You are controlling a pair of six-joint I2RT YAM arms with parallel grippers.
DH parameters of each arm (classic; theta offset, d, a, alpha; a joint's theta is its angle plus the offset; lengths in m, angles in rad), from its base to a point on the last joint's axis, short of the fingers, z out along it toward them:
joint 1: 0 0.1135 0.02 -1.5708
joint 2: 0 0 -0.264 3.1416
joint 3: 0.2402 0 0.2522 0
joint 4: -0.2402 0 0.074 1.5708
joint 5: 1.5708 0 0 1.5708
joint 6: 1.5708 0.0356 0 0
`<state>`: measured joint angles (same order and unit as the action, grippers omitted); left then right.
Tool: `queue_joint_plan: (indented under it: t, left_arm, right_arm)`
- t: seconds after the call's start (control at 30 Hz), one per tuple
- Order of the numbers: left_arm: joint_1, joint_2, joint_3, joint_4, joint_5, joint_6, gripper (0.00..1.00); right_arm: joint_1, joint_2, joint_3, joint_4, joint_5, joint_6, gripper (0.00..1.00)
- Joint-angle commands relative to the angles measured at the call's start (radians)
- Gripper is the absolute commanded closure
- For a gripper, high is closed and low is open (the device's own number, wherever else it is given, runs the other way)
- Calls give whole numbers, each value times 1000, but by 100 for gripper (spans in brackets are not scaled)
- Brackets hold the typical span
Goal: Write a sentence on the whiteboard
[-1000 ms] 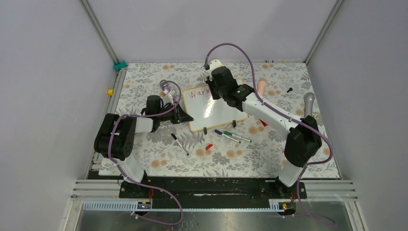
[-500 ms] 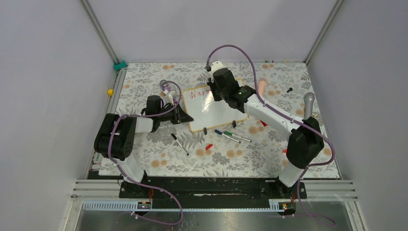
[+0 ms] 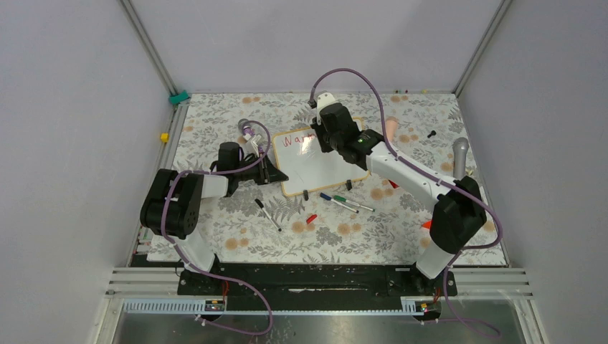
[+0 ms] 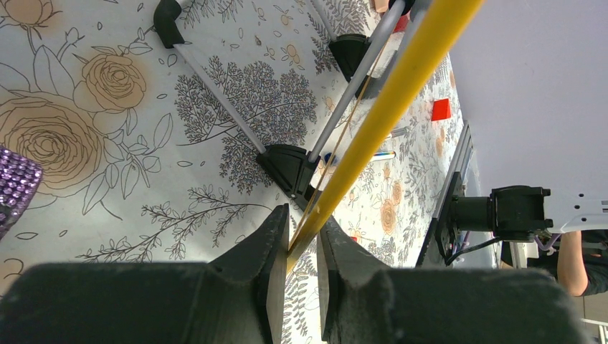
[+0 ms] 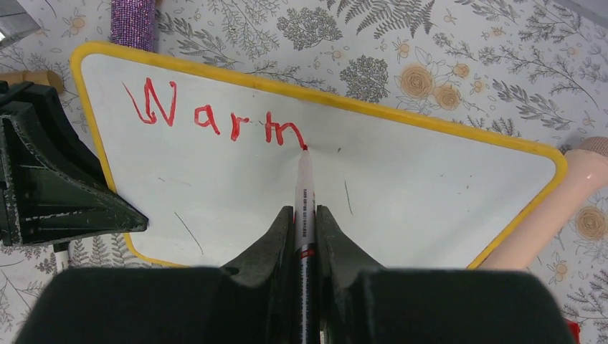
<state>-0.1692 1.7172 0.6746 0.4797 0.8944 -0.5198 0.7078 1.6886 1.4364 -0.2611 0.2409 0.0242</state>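
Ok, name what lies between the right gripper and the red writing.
The white red-tipped marker, held in the right gripper, tip touching the red handwritten word on the yellow-framed whiteboard; right wrist view.

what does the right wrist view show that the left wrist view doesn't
Only the right wrist view shows the whiteboard face-on, the red writing reading "Warm", and the right gripper shut on a red marker with its tip at the end of the m. Only the left wrist view shows the board edge-on, its black clip feet and a red cap beyond. Both share the board's yellow frame, the left gripper at its edge, the floral table cover and a purple glittery object.
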Motion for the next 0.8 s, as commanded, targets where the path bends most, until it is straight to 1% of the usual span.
queue_joint_plan:
  t: [0.0,0.17,0.4,0.5,0.6,0.77]
  left_arm:
    - [6,-15,5,-19,-70,19,100]
    - [5,-18,3,-21,-72,18,100]
    - [4,-11,8,-23,-72,15,100]
    - [2,-10,9,-23,-74,15,100]
    - [0,-7,12,-29,-76,17,100]
    - [-2,-5,13,-29,-75,20,100]
  right_arm:
    - [-14,-119,-27,34,-20,13,100]
    - [-13,-241,-102,63,-17,12,100]
    - [-14,-381,-313,118,9,15,100]
    - [-13,-434,-357,90,-33,64,100]
    - [-14,-505,-398,67,-57,147,100]
    - [-13,-623,-474,53,-35,244,100]
